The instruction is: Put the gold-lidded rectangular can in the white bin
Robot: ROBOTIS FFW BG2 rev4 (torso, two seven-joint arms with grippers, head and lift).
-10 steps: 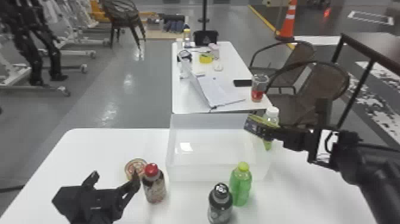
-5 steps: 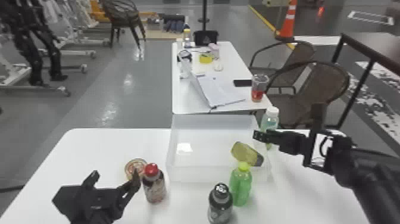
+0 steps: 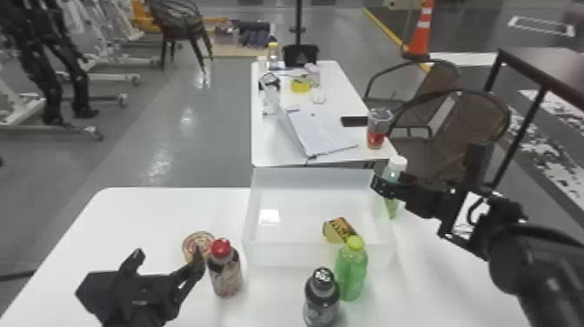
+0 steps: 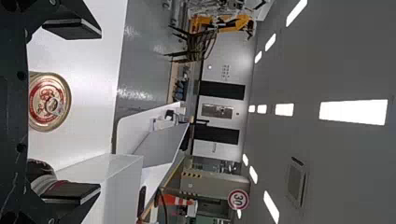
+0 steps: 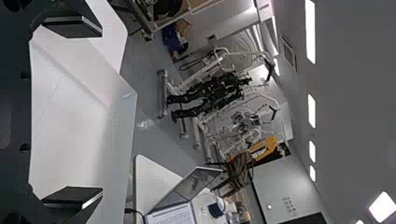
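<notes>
Now lower inside white bin (image 3: 287, 185): rectangular can (image 3: 340, 230), well apart from left wall, corner hidden behind green bottle (image 3: 351, 271); fingers spread on left gripper (image 3: 169, 255) and right gripper (image 3: 384, 185).

L end effector (image 3: 168, 257) & R end effector (image 3: 383, 182), ea. w/ 2 fingers wide apart.

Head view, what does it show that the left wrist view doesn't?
Head view: the gold-lidded rectangular can lying in the white bin, a green bottle and a black-capped bottle.
Left wrist view: ceiling lights and a round red-ringed sign.
Both: the round tin on the table, the left tool with its fingers apart, the white bin and the orange cone.
</notes>
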